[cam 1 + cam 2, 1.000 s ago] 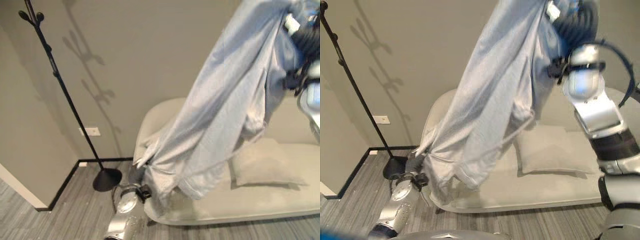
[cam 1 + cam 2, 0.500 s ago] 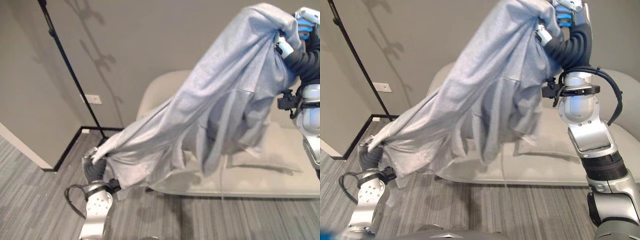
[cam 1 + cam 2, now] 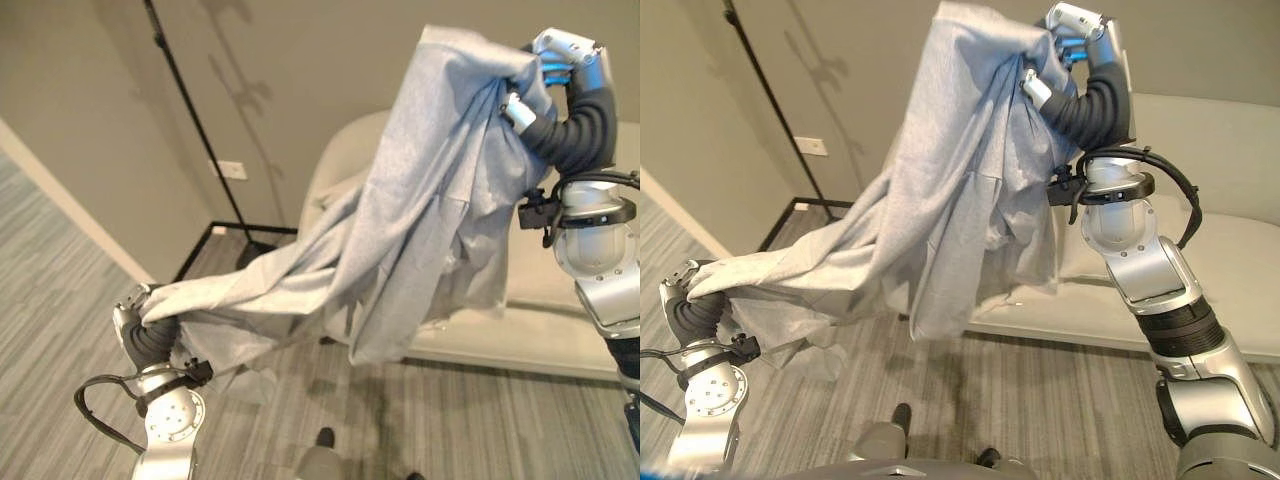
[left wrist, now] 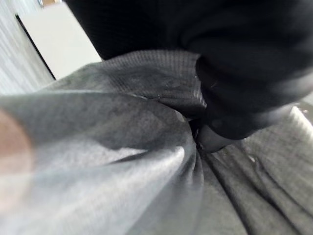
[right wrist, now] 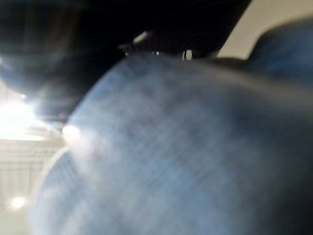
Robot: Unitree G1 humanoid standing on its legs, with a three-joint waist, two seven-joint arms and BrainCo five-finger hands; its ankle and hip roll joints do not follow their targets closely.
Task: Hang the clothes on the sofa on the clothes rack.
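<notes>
A large light-grey garment [image 3: 420, 220] hangs in the air, stretched between my two hands. My right hand [image 3: 562, 52] is raised high at the upper right, over the sofa, and is shut on the garment's top edge. My left hand [image 3: 684, 283] is low at the lower left above the floor, with its fingers [image 4: 215, 134] curled into the bunched lower end of the cloth. The black clothes rack [image 3: 192, 112] stands in the corner behind, its pole slanting up out of view and its base [image 3: 252, 250] partly behind the cloth. It is apart from both hands.
A beige sofa [image 3: 1240, 255] runs along the back wall on the right, behind my right arm. A white wall socket [image 3: 231, 170] sits near the rack. The wall's black skirting [image 3: 195, 260] meets striped grey carpet [image 3: 60, 270] to the left.
The camera has turned, shifting the whole picture. My left hand has drawn the garment's lower end out to the left, away from the sofa, so the cloth now spans longer between both hands.
</notes>
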